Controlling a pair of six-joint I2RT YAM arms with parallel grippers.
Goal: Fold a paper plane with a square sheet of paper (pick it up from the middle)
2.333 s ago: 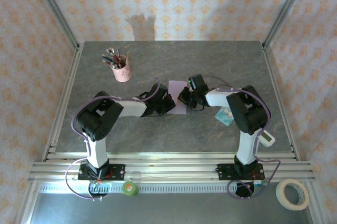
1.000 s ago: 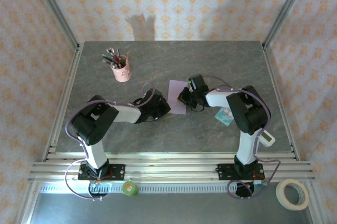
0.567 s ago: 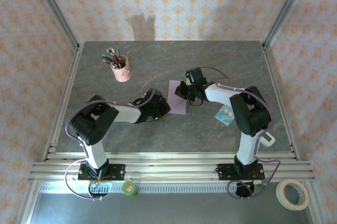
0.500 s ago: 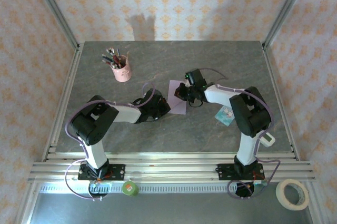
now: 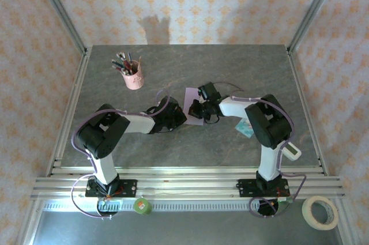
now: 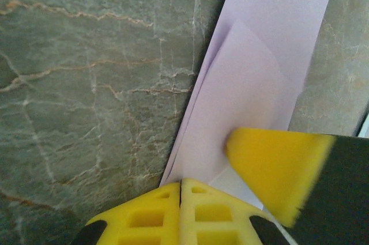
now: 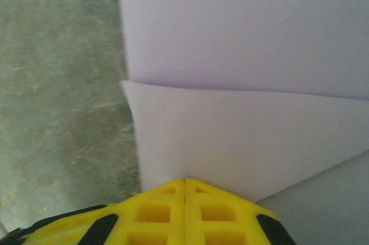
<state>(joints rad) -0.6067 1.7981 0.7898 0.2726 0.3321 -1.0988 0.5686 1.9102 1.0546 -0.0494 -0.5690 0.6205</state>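
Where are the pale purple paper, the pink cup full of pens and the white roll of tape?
pale lilac folded paper (image 5: pixel 189 98): top view, on its bare far-left part.
pink pen cup (image 5: pixel 134 79): top view, on its side wall.
white roll of tape (image 5: pixel 309 215): top view, on the ring's left side.

The left arm (image 5: pixel 138 121) and right arm (image 5: pixel 232 106) are built of white links and black joints, each looped by a lilac cable (image 5: pixel 75 134). The jaws are tipped in yellow, with square recesses moulded in.
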